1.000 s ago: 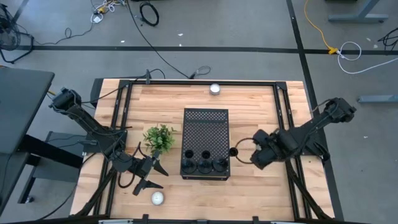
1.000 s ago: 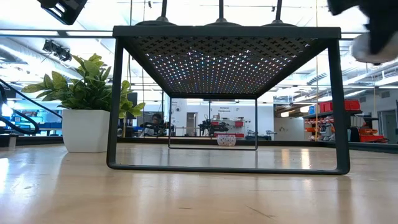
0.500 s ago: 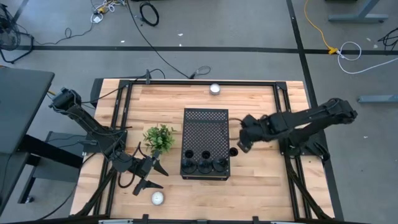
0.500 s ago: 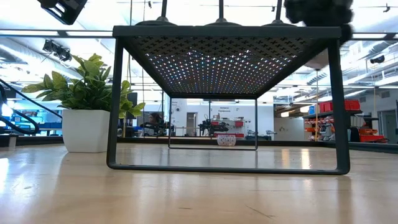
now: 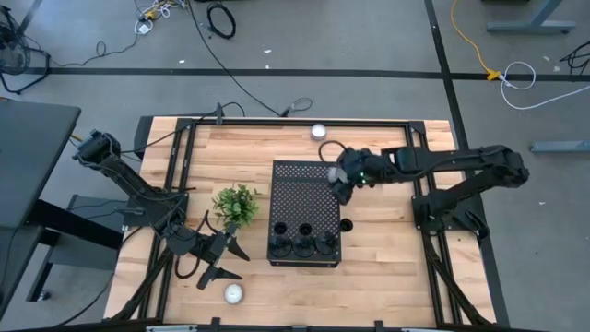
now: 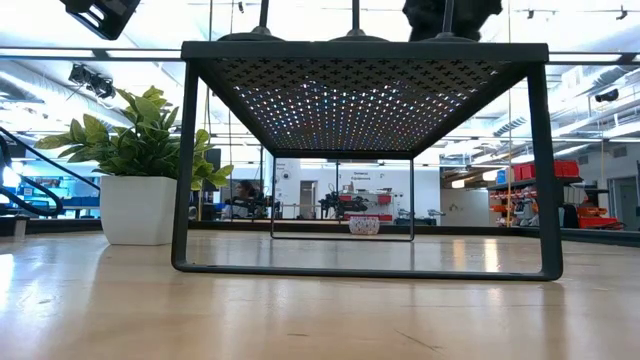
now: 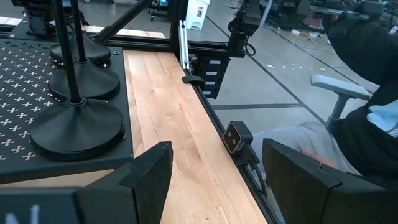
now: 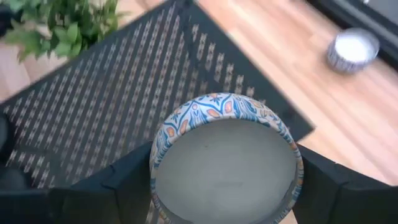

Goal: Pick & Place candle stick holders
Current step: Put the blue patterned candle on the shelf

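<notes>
Currently right hand (image 8: 224,186) gripping patterned candle (image 8: 227,158) over perforated box (image 5: 305,184), 3 candle stick holders (image 5: 302,244) nearby, left hand (image 7: 211,180) open

candle stick holders (image 5: 303,243): three | slim black, round bases | upright, in a row on perforated box's near edge

Three candle stick holders (image 5: 303,244) stand in a row on the perforated box (image 5: 305,189), mid-worktop (image 5: 387,277); a plant (image 5: 236,205) sits left of it, one candle (image 5: 319,132) behind.
</notes>
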